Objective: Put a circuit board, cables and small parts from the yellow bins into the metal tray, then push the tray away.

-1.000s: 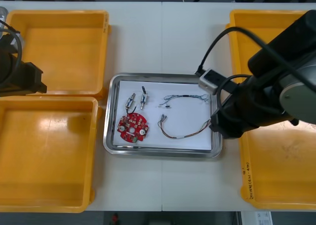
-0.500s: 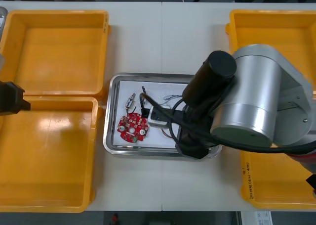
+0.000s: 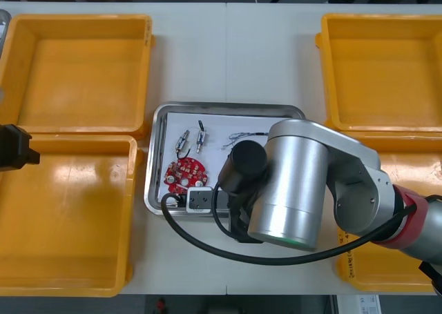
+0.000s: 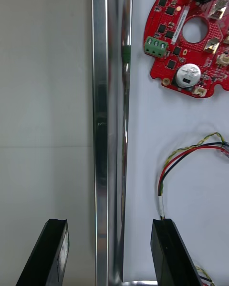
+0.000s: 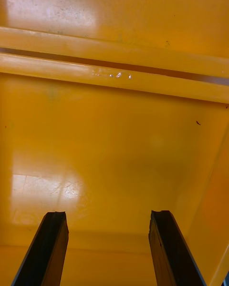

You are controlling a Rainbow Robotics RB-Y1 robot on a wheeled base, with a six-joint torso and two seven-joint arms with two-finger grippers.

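Metal tray (image 4: 107,100) rim sits between the parted fingers of my right gripper (image 4: 109,231), one inside beside the red and yellow cable (image 4: 186,155). Stiff, slick, likely light; I'd push low on this wall. My left gripper (image 5: 107,238) hangs, fingers apart, over a yellow bin (image 5: 114,138).

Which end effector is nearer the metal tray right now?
Right. The right end effector straddles the rim of the metal tray, one finger inside, one outside; the left end effector hangs over a yellow bin, apart from it.
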